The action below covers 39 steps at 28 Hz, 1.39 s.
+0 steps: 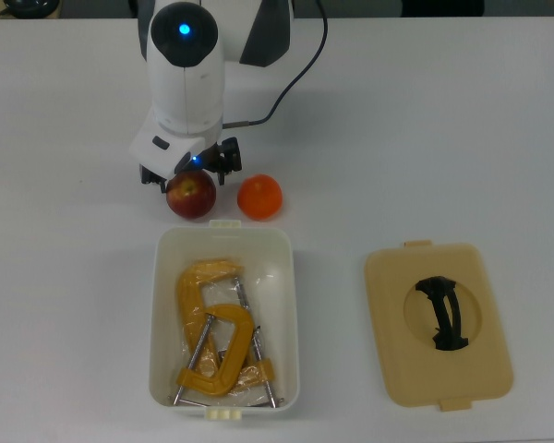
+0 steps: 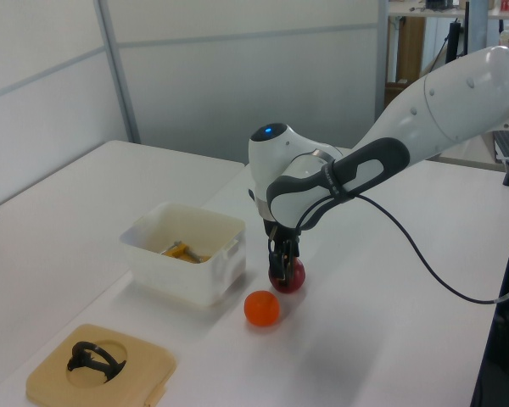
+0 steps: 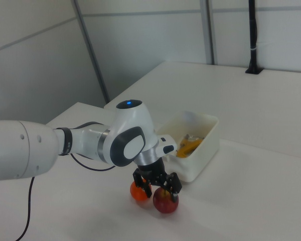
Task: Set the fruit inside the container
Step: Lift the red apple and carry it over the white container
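Note:
The red apple (image 1: 194, 198) and the orange (image 1: 259, 197) lie side by side on the white table, just beyond the short end of the white container (image 1: 157, 305). My gripper (image 1: 190, 177) has come down over the apple and stands open, one finger on each side of it. The right view shows the fingers (image 3: 173, 183) straddling the top of the apple (image 3: 165, 202), with the orange (image 3: 137, 193) partly behind them. In the left view the gripper (image 2: 282, 264) covers the apple (image 2: 293, 277); the orange (image 2: 261, 309) lies free beside the container (image 2: 182, 273).
Yellow metal clamps (image 1: 214, 337) lie inside the container. A flat beige lid (image 1: 388, 305) with a black handle rests on the table at the top view's right. A black cable trails from the arm across the table.

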### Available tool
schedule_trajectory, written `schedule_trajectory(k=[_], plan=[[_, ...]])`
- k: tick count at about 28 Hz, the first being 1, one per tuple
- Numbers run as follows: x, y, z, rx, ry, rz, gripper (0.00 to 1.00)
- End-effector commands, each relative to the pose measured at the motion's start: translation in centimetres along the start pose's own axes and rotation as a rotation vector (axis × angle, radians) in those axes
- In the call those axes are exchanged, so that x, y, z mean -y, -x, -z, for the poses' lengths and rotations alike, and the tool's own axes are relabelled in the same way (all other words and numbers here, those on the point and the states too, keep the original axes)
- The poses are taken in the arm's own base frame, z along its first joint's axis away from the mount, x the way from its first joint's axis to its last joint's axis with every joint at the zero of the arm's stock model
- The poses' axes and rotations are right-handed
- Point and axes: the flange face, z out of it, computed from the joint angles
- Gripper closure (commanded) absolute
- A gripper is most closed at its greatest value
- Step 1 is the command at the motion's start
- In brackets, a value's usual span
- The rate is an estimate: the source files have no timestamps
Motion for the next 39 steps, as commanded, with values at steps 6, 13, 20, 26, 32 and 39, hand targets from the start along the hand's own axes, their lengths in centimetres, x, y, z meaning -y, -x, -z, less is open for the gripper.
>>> schedule_trajectory(k=[6, 13, 20, 26, 32, 39], plan=[[0.4, -0.8, -0.2, -0.014, 0.016, 0.017, 0.29], [-0.4, -0.6, 1.7, -0.036, -0.001, -0.012, 0.76], [-1.7, -2.2, 7.7, -0.077, -0.116, -0.108, 0.75], [-2.5, -3.5, 12.0, -0.181, -0.159, -0.177, 0.71], [-3.1, -4.7, 15.2, -0.266, -0.159, -0.211, 0.7], [-3.3, -7.0, 15.1, -0.432, -0.134, -0.32, 0.7]])
